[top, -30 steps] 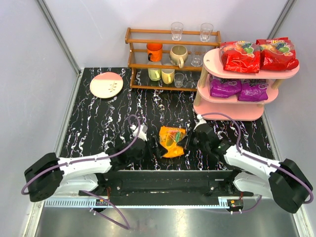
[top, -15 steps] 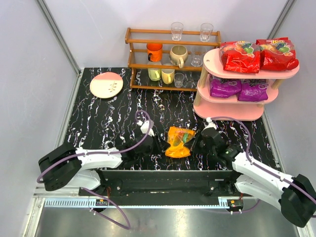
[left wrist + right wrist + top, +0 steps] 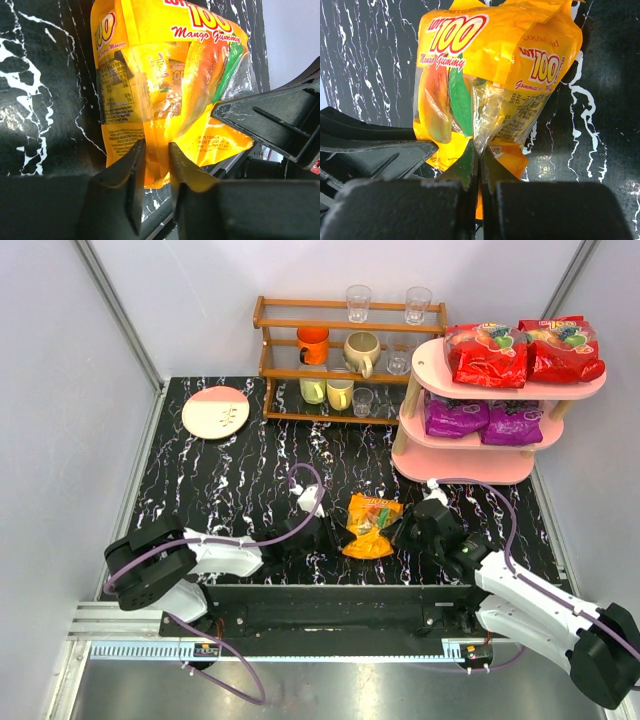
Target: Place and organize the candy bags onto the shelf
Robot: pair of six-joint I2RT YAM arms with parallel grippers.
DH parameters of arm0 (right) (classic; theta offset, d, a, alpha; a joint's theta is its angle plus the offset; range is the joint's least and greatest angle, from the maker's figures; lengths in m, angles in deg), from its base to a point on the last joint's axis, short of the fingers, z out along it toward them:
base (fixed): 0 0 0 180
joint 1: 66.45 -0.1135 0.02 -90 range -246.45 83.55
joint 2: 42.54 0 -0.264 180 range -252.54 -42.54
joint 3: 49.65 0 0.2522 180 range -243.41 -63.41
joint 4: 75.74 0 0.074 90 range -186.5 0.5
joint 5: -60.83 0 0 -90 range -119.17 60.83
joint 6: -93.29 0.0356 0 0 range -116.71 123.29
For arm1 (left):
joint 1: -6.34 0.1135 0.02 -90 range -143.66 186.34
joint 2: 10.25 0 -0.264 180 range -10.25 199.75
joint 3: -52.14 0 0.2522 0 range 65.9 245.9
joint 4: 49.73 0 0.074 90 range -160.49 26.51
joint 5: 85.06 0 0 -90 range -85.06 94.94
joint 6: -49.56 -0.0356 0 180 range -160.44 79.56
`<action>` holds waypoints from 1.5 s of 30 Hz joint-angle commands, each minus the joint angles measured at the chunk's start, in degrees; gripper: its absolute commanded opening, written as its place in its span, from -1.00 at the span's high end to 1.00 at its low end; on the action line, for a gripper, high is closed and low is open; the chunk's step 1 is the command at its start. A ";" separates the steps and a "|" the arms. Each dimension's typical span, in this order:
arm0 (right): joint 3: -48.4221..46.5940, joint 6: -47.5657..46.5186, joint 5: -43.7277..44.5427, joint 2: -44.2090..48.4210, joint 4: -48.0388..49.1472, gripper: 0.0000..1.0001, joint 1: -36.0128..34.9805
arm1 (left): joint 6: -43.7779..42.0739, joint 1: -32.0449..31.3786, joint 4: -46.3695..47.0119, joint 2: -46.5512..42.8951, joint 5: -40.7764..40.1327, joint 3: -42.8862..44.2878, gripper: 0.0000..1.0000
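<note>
The orange candy bag [image 3: 370, 526] is held up over the black marbled table between my two grippers. My left gripper [image 3: 325, 532] pinches a fold of the orange bag [image 3: 165, 95] near its bottom edge, and the film fills the gap between its fingers [image 3: 125, 172]. From the other side, my right gripper [image 3: 412, 531] is shut tight on the bag's [image 3: 490, 65] right side. On the pink shelf [image 3: 470, 466] at the back right, two red bags [image 3: 487, 352] [image 3: 562, 348] rest on the top board and two purple bags [image 3: 455, 417] [image 3: 513, 423] on the middle board.
A brown wooden rack [image 3: 345, 350] of cups and glasses stands at the back, left of the shelf. A pink and cream plate [image 3: 216, 411] lies at the back left. Grey walls close in the table on three sides.
My left gripper went from wide open to closed on the orange bag. Both arms and the bag have shifted to the right.
</note>
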 commanded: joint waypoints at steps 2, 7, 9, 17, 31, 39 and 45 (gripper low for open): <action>-0.57 1.37 2.77 1.64 1.15 1.00 0.97 | 0.25 -0.75 9.30 3.50 4.03 0.77 0.80; -4.16 -0.30 9.34 5.15 -4.81 1.00 1.06 | -1.85 -0.75 9.15 4.92 5.09 3.92 1.00; -6.53 -0.83 15.06 8.04 -8.40 1.00 1.50 | -5.26 -0.75 6.07 5.62 5.18 7.00 1.00; -14.10 -6.10 26.32 7.98 -13.26 1.00 6.76 | -14.77 -0.31 -3.08 11.68 5.88 24.75 1.00; -15.07 -14.10 16.50 -0.81 -3.87 1.00 30.23 | -18.29 3.47 -2.73 25.30 11.95 38.39 1.00; -17.00 -14.80 13.58 -7.49 2.73 1.00 33.14 | -18.82 6.37 -2.91 30.22 13.88 43.49 1.00; -17.62 -15.77 14.90 -8.99 5.55 1.00 33.75 | -19.34 7.86 -3.35 32.95 15.29 47.09 1.00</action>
